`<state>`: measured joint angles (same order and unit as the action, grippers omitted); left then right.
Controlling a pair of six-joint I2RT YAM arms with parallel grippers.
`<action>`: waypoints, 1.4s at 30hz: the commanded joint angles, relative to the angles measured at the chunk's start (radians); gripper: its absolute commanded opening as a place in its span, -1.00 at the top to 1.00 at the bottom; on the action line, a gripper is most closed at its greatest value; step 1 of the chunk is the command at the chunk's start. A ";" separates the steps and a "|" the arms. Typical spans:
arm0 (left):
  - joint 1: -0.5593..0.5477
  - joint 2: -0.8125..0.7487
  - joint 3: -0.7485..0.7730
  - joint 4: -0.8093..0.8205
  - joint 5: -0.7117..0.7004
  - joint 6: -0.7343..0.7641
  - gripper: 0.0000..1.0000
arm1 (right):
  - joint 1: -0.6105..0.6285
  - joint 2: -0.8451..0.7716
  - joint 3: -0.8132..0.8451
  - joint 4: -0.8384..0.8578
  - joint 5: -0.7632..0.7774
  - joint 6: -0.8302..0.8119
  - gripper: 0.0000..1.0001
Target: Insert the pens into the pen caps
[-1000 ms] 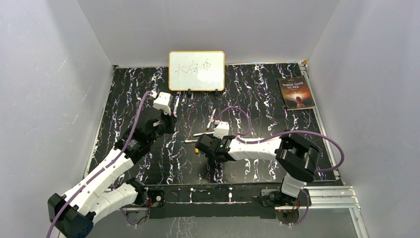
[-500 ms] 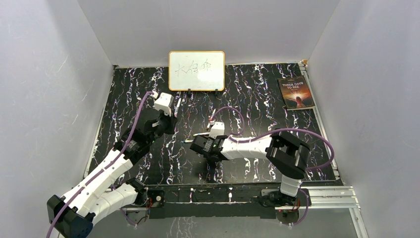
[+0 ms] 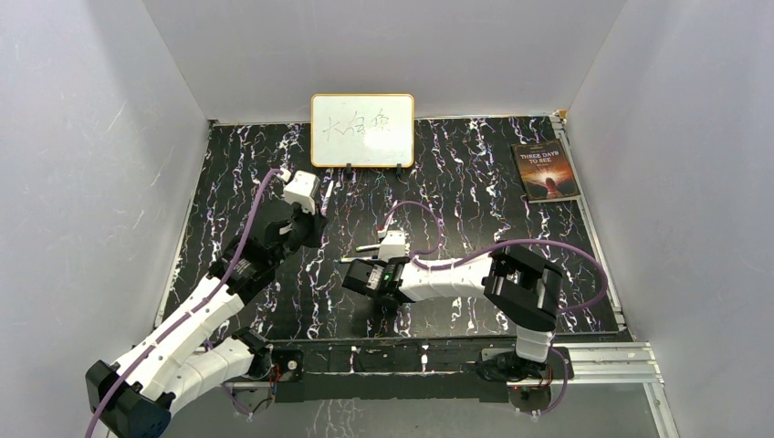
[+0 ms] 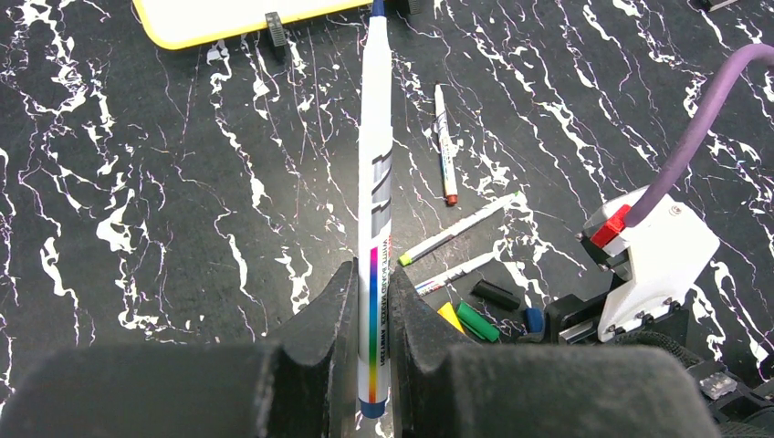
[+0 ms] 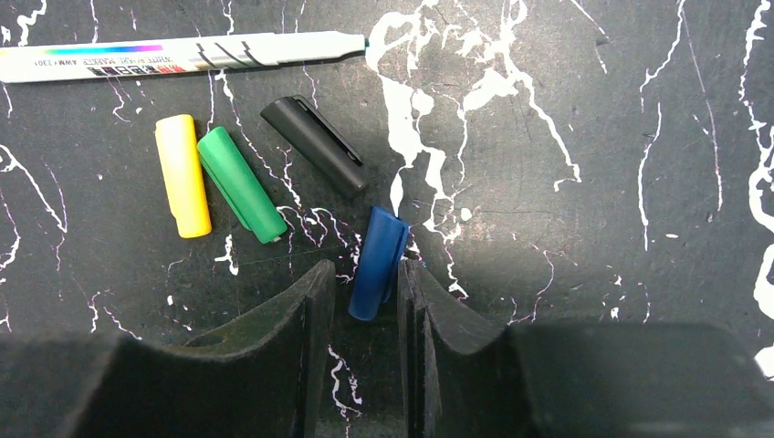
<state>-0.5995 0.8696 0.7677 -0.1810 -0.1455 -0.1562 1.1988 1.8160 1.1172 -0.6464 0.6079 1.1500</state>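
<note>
In the left wrist view my left gripper (image 4: 372,274) is shut on a whitish pen (image 4: 375,210) with a blue end, held above the table and pointing at the whiteboard. Three more pens (image 4: 444,141) (image 4: 461,228) (image 4: 456,272) lie on the table to its right. In the right wrist view the yellow cap (image 5: 183,175), green cap (image 5: 241,184) and black cap (image 5: 315,144) lie side by side below one pen (image 5: 183,55). My right gripper (image 5: 365,278) is open and low over the table. The blue cap (image 5: 376,260) lies between its fingers, against the right one.
A yellow-framed whiteboard (image 3: 362,130) stands at the back centre. A dark book (image 3: 546,171) lies at the back right. Grey walls enclose the black marbled table (image 3: 456,164). The right arm's purple cable (image 3: 429,214) loops over the middle.
My right gripper has moved only slightly, with its open fingers around the blue cap. My left arm with the pen has stayed about where it was.
</note>
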 commanded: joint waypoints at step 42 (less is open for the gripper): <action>0.001 -0.006 -0.010 0.018 0.081 -0.013 1.00 | -0.099 -0.279 -0.174 0.245 -0.029 -0.081 1.00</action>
<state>-0.5995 0.8658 0.7643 -0.1806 -0.1089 -0.1574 1.1442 1.6825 0.9844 -0.5198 0.5739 1.1069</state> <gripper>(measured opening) 0.095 0.151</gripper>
